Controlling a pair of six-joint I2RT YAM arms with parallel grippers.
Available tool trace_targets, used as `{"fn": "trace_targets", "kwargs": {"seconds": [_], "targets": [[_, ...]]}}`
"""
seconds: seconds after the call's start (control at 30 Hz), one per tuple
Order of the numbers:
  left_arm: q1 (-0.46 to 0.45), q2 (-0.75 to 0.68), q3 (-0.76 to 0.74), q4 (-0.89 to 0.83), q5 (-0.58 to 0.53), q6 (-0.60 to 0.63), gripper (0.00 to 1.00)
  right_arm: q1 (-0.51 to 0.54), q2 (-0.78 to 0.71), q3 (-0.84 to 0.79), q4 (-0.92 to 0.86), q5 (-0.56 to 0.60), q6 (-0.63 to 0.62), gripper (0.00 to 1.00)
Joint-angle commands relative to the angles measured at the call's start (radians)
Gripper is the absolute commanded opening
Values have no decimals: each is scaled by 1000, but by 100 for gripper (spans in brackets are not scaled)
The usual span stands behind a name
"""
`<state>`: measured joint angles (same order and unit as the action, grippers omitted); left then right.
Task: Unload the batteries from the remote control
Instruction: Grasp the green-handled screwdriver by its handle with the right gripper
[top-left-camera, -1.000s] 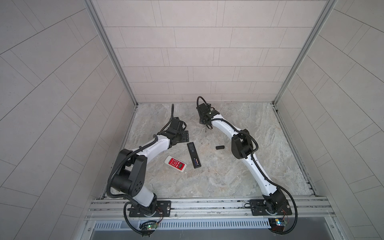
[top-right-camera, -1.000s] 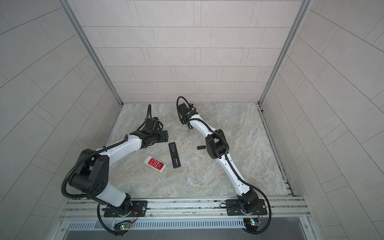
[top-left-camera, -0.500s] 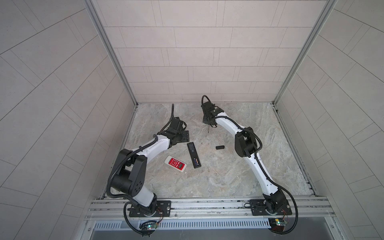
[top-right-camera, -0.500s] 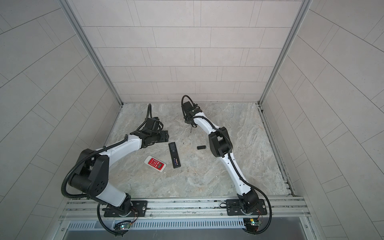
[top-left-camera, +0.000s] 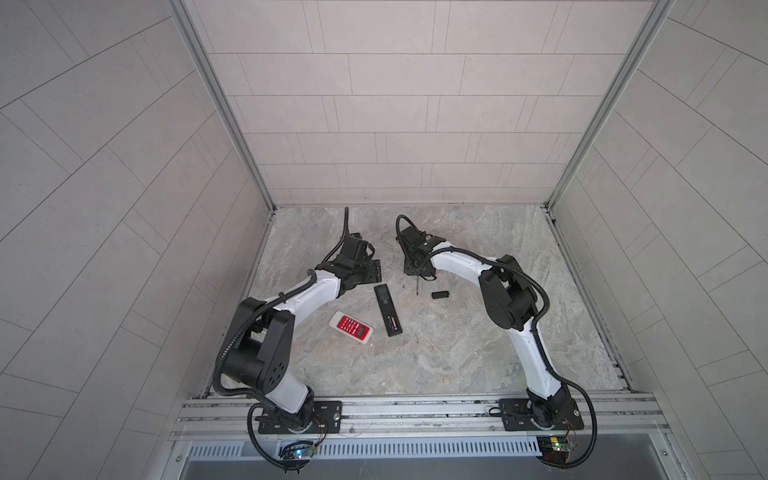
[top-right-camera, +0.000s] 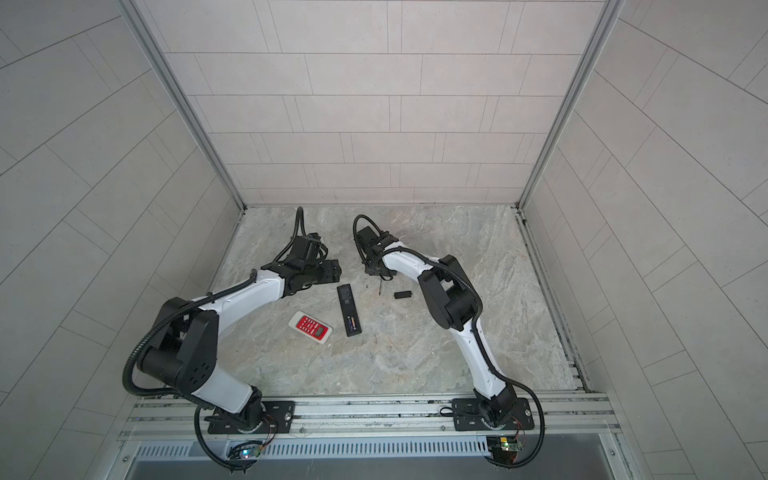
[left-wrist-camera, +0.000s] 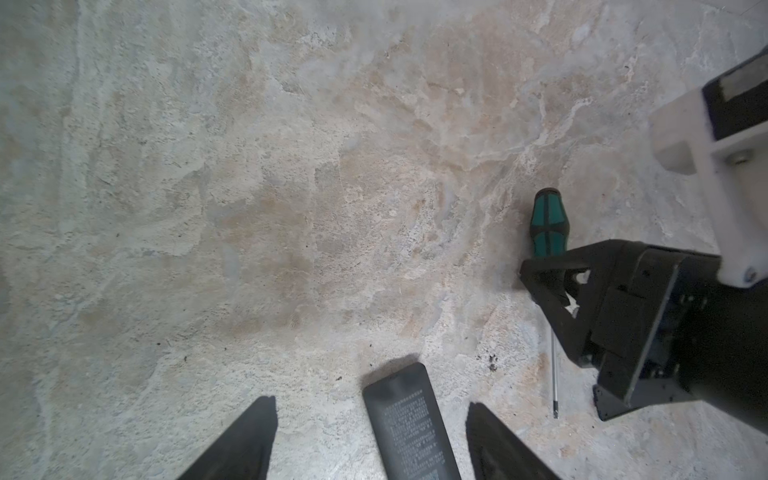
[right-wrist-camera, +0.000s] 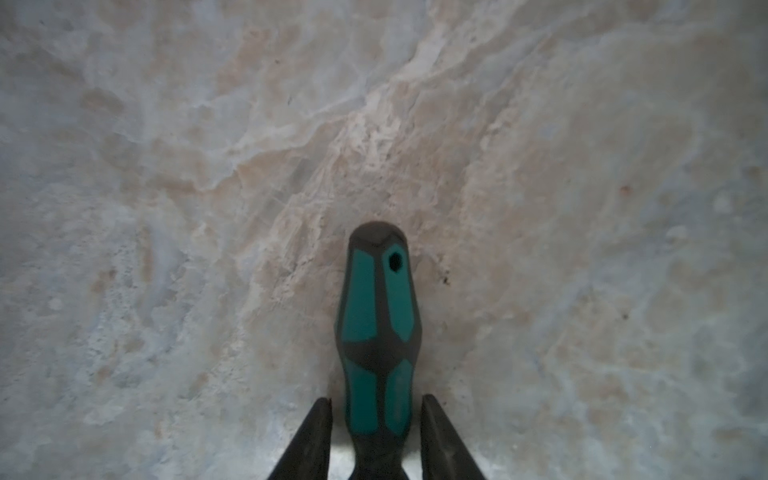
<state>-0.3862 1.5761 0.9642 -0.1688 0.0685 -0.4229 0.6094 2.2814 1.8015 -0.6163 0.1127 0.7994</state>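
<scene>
The batteries (top-left-camera: 392, 323), seemingly two, are lying in the open bay of the black remote (top-left-camera: 384, 300). The left gripper (left-wrist-camera: 370, 411) is hovering open above that remote's other end. Beyond it, the right gripper (right-wrist-camera: 376, 401) is sitting open around the lone screwdriver (right-wrist-camera: 376, 316). A pry on the unpinned remote is risking a skid or a flung cell. One cover plate (top-left-camera: 439, 294) and one red-and-white remote (top-left-camera: 351, 327) are lying beside it.

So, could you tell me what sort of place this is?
Probably a robot test cell: left arm and right arm bolted to a rail, tiled walls boxing in the table, a black remote laid out.
</scene>
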Motion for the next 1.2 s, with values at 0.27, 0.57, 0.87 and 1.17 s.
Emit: {"fn": "trace_targets", "kwargs": {"seconds": [0.27, 0.57, 0.87, 1.17], "targets": [[-14, -33, -32, 20, -8, -13, 77, -27, 65, 184, -177, -48, -103, 60], [-15, -27, -29, 20, -14, -4, 77, -44, 244, 447, -331, -137, -166, 54], [-14, -18, -19, 15, -9, 1, 77, -45, 261, 478, -413, -97, -187, 41], [-18, -11, -12, 17, 1, -8, 76, -48, 256, 477, -417, -122, -199, 29]]}}
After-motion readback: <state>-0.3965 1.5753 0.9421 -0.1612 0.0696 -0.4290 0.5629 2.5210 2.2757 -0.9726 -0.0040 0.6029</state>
